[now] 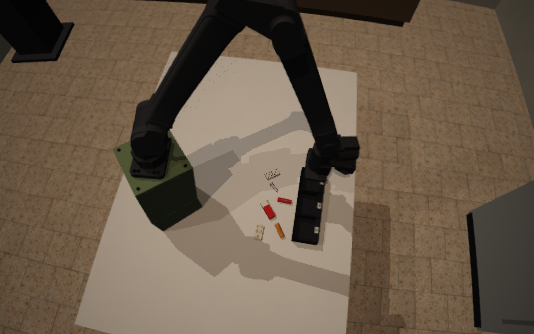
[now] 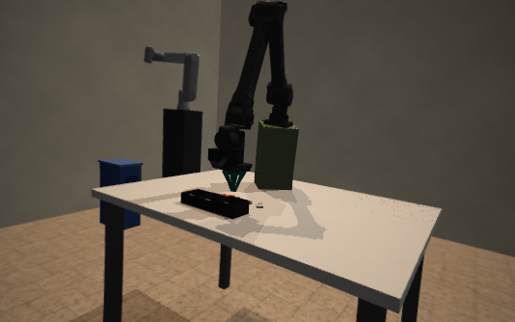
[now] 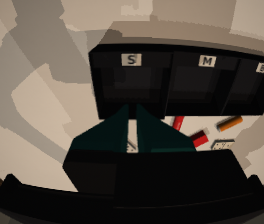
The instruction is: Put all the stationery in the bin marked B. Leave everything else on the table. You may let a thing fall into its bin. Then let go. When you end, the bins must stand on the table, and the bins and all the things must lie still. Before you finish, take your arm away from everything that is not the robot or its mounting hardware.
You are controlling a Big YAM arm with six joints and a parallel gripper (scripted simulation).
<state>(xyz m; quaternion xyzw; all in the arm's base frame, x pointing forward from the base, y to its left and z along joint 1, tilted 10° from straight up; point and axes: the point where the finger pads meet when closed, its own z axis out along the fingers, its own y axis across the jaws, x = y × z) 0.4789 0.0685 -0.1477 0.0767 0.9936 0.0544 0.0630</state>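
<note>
A black row of three bins (image 1: 305, 239) (image 2: 213, 205) lies near the table's right edge. In the wrist view its compartments are marked S (image 3: 131, 59), M (image 3: 208, 62) and B (image 3: 263, 67). My gripper (image 2: 232, 189) (image 3: 132, 109) is shut, with its teal fingers pointing down just above the S end. I see only a pale sliver in the gap between the fingers. In the top view the wrist hides the fingers. Beside the bins lie a white dotted tile (image 1: 271, 174) (image 3: 223, 144), a small grey clip (image 1: 274, 187), a red bar (image 1: 284, 200), a red and white piece (image 1: 268, 210), an orange bar (image 1: 279, 230) (image 3: 231, 123) and a cream block (image 1: 259, 232).
The arm's green base block (image 1: 166, 195) (image 2: 276, 154) stands at the table's left side. The white table (image 1: 211, 295) (image 2: 358, 231) ends just right of the bins. On the floor stand a blue box (image 2: 119, 178), a black pedestal with a grey arm (image 2: 181, 140) and a grey cabinet (image 1: 516, 260).
</note>
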